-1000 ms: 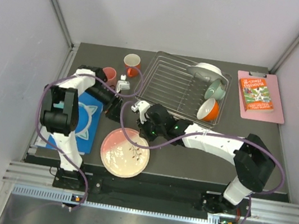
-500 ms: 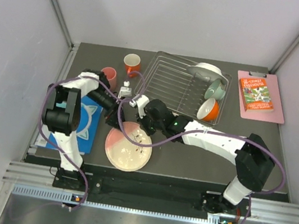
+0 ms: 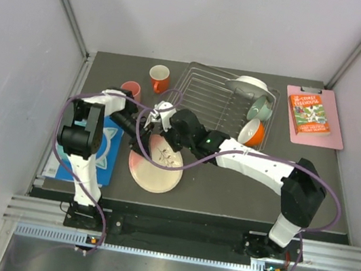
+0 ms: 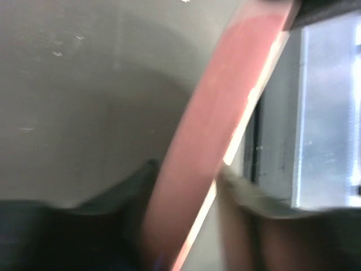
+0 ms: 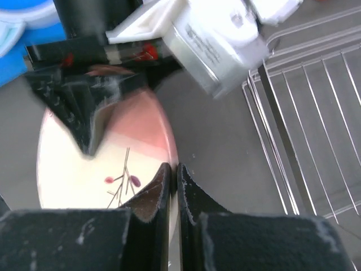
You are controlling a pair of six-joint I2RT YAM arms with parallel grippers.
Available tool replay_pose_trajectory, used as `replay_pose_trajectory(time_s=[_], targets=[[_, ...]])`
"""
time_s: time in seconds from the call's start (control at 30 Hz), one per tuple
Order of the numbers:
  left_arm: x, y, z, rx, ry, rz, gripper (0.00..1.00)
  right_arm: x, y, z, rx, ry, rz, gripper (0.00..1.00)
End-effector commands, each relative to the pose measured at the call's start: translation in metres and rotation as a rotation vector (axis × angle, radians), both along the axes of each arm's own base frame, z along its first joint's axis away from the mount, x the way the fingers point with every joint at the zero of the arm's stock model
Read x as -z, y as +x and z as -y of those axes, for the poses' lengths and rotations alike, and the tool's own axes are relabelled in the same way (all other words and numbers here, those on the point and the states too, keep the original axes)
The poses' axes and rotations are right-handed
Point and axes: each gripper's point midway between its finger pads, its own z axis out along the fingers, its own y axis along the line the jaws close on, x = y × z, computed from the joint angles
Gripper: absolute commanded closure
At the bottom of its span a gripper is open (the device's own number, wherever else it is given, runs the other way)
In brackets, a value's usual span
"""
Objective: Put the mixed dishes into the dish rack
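Twig-motif plate (image 3: 155, 166), frame centre: right hand (image 5: 174, 169) clamps rim, left hand (image 4: 189, 175) astride rim, grip unclear; lift steadily toward dish rack (image 3: 203, 101).

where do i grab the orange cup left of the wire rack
Pinch the wall at the rim of the orange cup, coming straight down from above, one finger inside and one outside. It stands upright with its mouth open upward, apart from the chrome wire rack and the pink cup.
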Motion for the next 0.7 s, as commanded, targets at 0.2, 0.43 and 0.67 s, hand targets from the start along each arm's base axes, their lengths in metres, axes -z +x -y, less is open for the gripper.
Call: replay_pose_trajectory(time_s=[0.2,0.43,0.67], targets=[[-0.031,-0.033,-0.010,0.012,0.069,-0.130,1.00,-0.047,0.017,-0.013,0.050,0.148,0.107,1.00],[-0.058,-0.020,-0.016,-0.041,0.142,-0.054,1.00,-0.058,0.018,0.009,0.111,0.124,0.141,0.64],[-0.138,0.020,-0.025,-0.179,0.231,0.225,1.00,-0.134,0.012,0.073,0.283,0.214,0.269,0.15]])
